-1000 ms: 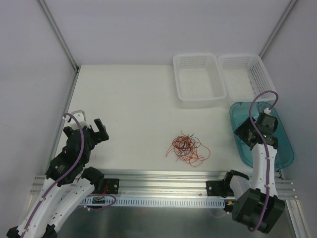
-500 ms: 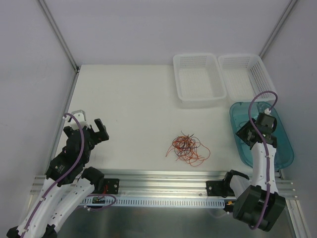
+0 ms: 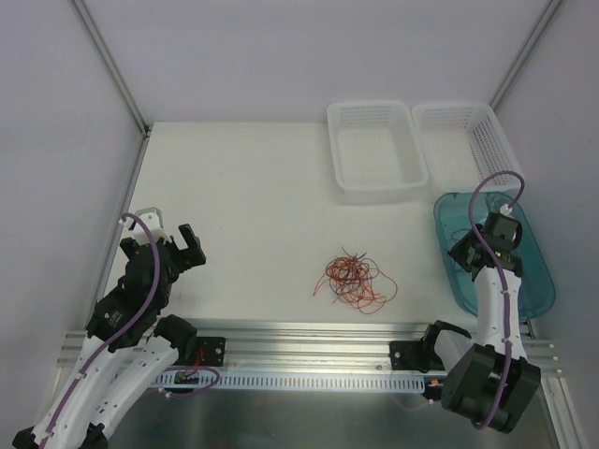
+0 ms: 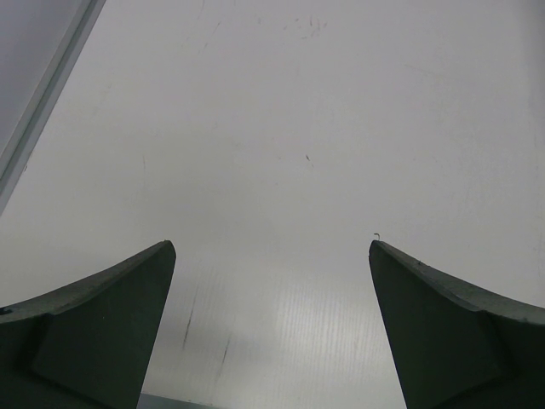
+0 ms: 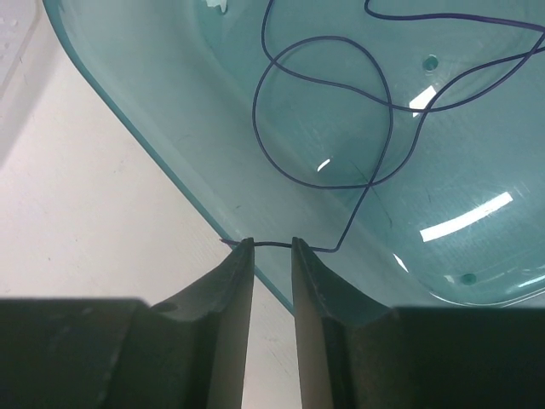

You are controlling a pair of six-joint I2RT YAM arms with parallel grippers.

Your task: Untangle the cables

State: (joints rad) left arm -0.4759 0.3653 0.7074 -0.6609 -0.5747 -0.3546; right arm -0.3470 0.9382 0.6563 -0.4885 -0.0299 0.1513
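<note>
The cables point(image 3: 353, 280) lie in a loose knot of red-orange and dark strands on the white tabletop point(image 3: 253, 196), near its front edge and a little right of the middle, with curls spreading out toward the right. Neither arm touches this knot.

One more strand, a dark cable point(image 5: 324, 111), lies apart from the knot in a see-through teal tray point(image 5: 170, 170) at the right side of the tabletop. It makes a wide loop on the tray floor, and one end runs down over the tray's rim.

That end crosses the tips of the right gripper point(image 5: 272, 245), which sits right at the rim. Its jaws stand nearly together with a narrow gap between them, and the thin strand spans the gap at the very tips; whether it is pinched cannot be told.

Behind the tray, at the far right of the tabletop, stand two white mesh baskets point(image 3: 377, 195) side by side.

The left gripper point(image 4: 271, 247) is well away at the left front, jaws spread wide over bare tabletop with nothing between them.
</note>
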